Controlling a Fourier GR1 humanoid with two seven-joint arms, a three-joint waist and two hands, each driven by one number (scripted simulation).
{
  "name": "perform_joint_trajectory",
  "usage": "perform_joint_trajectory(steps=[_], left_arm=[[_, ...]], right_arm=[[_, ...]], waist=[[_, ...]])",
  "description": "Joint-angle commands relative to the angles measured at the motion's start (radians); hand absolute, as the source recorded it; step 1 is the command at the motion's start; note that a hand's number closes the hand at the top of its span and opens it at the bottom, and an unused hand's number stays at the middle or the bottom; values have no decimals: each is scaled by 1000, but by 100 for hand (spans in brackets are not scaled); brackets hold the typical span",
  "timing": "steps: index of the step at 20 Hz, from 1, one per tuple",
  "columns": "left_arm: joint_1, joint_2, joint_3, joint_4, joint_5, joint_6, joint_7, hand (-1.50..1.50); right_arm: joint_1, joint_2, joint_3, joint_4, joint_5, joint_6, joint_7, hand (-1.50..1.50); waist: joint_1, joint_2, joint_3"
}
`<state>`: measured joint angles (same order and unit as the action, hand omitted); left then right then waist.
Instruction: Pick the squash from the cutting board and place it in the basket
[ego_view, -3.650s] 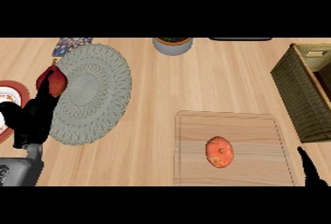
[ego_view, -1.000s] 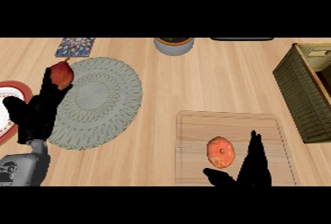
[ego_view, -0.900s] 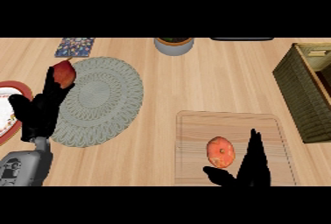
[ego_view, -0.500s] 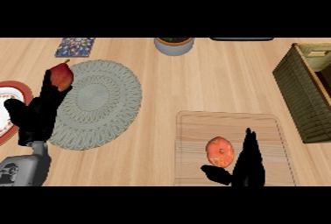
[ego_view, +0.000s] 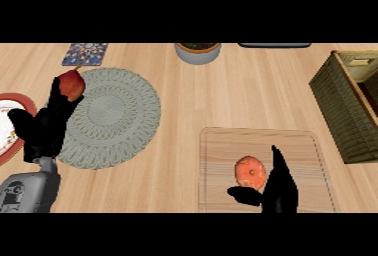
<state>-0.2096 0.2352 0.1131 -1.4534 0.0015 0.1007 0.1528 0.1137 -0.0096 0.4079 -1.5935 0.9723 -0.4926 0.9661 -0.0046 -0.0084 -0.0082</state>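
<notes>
An orange squash (ego_view: 249, 171) lies on the pale wooden cutting board (ego_view: 221, 150) at the lower right. My right hand (ego_view: 279, 187) is right beside it, fingers straight and pointing up along its right side, thumb spread below it; the hand is open. A dark woven basket (ego_view: 347, 110) stands at the right edge, partly cut off. My left hand (ego_view: 43, 127) rests open at the left edge, fingers up.
A round grey-green placemat (ego_view: 111, 115) lies left of centre, with a red fruit (ego_view: 71, 84) at its upper left rim. A red-rimmed plate (ego_view: 9, 112) sits at the far left. A grey pot (ego_view: 198, 52) and a patterned coaster (ego_view: 85, 53) stand at the back.
My right hand came in from the lower right corner onto the cutting board and has closed in on the squash's right side. The left hand barely shifted.
</notes>
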Motion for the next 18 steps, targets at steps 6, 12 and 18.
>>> perform_joint_trajectory(steps=[6,12,18], left_arm=[[51,-39,-48,-91,-38,26,48,0],[61,-21,0,-26,-7,-13,-43,0],[18,-24,-28,-15,-6,-28,-6,0]], right_arm=[[-18,-6,15,132,-113,1,-143,150],[15,-24,46,95,-117,-15,-174,150],[94,-308,425,-39,-192,310,-592,150]], waist=[[11,8,9],[5,8,8],[66,1,12]])
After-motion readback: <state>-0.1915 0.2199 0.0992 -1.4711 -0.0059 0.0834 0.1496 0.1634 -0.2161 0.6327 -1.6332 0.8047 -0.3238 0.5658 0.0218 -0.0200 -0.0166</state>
